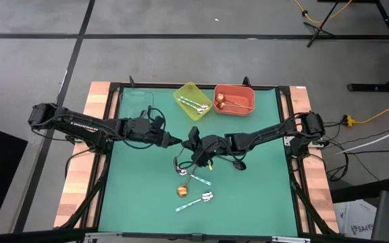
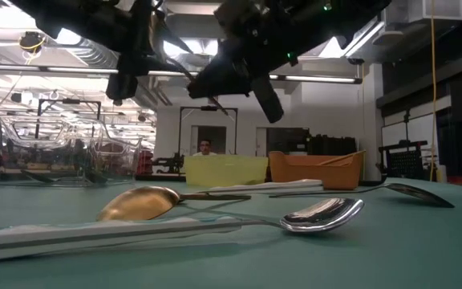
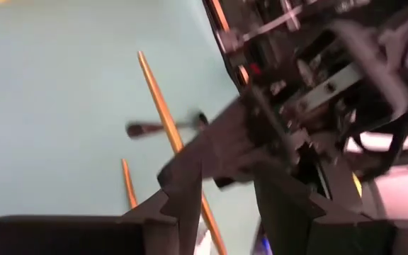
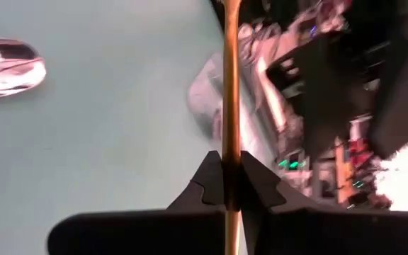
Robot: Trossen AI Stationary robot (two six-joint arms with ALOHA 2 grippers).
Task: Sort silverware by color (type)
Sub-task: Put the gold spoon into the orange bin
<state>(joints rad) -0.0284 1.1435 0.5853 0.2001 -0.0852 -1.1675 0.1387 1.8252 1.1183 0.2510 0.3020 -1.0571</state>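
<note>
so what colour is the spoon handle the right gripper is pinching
Copper-gold; the spoon handle shows best in the right wrist view, clamped in the right gripper.

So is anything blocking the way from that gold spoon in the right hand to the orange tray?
Nothing visible does. The right hand is shut on the copper-gold spoon mid-table, and the green mat between it and the orange tray lies open. The left hand sits beside it, opposite the tray.

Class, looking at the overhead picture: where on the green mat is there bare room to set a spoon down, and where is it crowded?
Bare patches: the green mat left of the copper-gold spoon, and the near right corner. Crowded: the middle, where the left gripper and right gripper meet above loose spoons, and the far edge with the yellow tray and orange tray.
</note>
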